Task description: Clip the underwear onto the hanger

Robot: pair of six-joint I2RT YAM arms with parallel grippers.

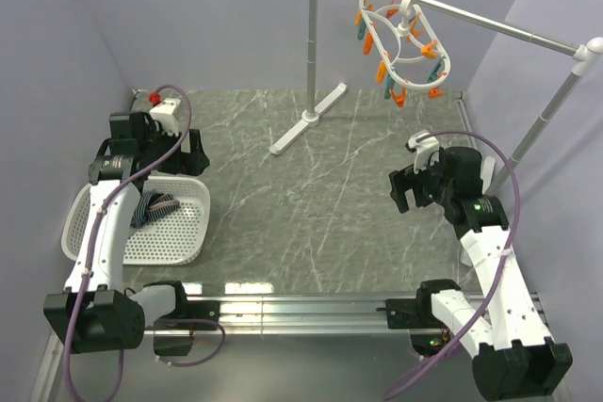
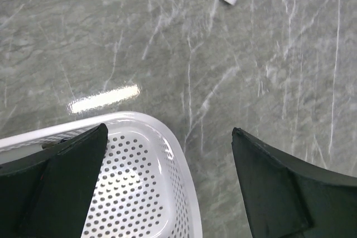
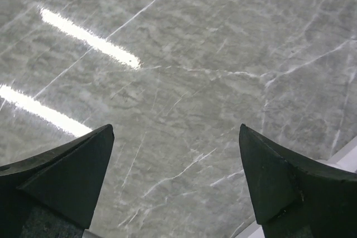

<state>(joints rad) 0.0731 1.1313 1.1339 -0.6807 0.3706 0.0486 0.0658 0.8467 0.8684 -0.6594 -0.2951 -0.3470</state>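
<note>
The underwear (image 1: pixel 154 207) lies bunched inside the basket (image 1: pixel 193 233), toward its far side; its long axis is hard to judge. Over the basket's far right corner hovers the left gripper (image 1: pixel 195 159), jaws spread wide and empty. It is clearly the nearer one, and the cloth lies back toward its own base. Well right of the basket, the right gripper (image 1: pixel 407 191) is also wide open and empty. The hanger (image 1: pixel 405 40) hangs far beyond it.
</note>
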